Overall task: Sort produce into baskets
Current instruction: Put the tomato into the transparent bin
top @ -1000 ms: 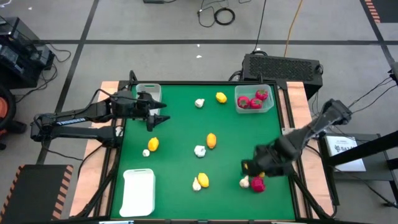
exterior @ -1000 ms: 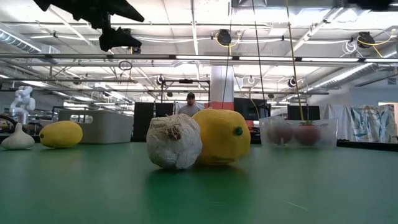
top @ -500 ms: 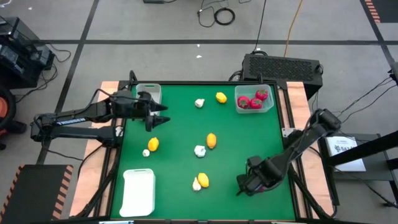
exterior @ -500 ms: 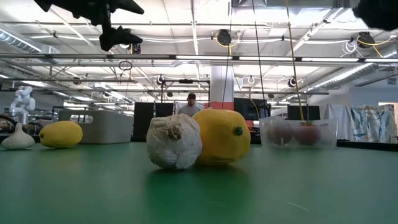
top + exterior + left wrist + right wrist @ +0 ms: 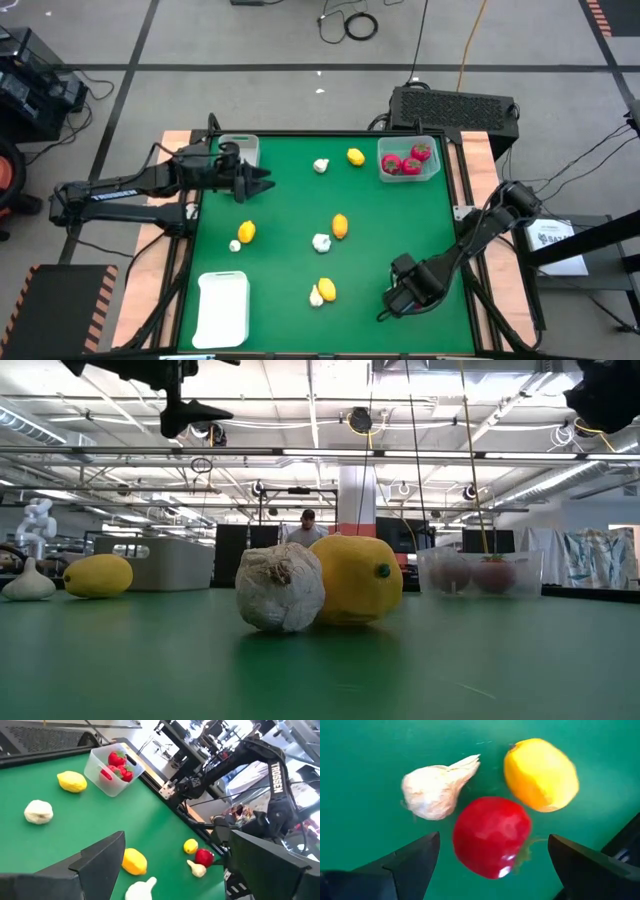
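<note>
Right gripper [image 5: 490, 855] open, poised over red fruit [image 5: 491, 836] near desk's front right corner, garlic bulb [image 5: 437, 787] and yellow fruit [image 5: 541, 774] crowding it. Best descend centred, avoiding neighbours. Left gripper [image 5: 262, 183] open, near grey-white bin [image 5: 240, 147].

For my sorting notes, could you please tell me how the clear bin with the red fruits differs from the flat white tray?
The clear bin is square, deep-walled and see-through, and holds red fruits; the flat white tray is a shallow, opaque rectangle with nothing showing in it. The clear bin sits at the table's far right corner, the flat white tray at the near left corner. Both rest on the green table, apart from both open grippers.
</note>
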Controlling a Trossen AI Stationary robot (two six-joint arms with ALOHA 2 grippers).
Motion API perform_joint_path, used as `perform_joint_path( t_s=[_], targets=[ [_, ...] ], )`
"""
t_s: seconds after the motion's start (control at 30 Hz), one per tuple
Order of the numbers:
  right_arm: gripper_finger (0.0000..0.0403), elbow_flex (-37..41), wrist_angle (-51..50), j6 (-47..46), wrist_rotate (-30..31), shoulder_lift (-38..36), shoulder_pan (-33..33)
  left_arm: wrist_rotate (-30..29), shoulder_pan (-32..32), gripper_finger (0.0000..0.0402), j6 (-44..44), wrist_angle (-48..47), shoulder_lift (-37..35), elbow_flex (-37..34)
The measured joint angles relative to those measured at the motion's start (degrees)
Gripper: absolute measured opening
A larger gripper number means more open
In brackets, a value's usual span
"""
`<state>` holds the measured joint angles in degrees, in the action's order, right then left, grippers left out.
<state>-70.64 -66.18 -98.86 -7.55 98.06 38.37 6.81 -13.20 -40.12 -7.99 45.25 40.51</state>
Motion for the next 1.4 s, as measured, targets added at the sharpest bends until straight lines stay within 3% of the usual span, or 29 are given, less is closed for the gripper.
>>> perform_joint_path(
  t_s=[0.5,0.93,1.4],
  targets=[
    [0.0361,7.26,9.53,3.79,-3.41,0.00,0.87,-7.75,7.32,0.0361,-0.13,0.00,0.00,0.00],
    [0.0360,10.90,13.78,3.02,-7.74,-0.02,1.14,-10.34,8.14,0.0361,-0.06,-0.02,0.00,0.00],
    [0.0290,8.17,13.98,4.93,-10.53,-0.59,0.44,-11.63,8.14,0.0361,0.52,-0.11,0.11,0.00]
  ],
)
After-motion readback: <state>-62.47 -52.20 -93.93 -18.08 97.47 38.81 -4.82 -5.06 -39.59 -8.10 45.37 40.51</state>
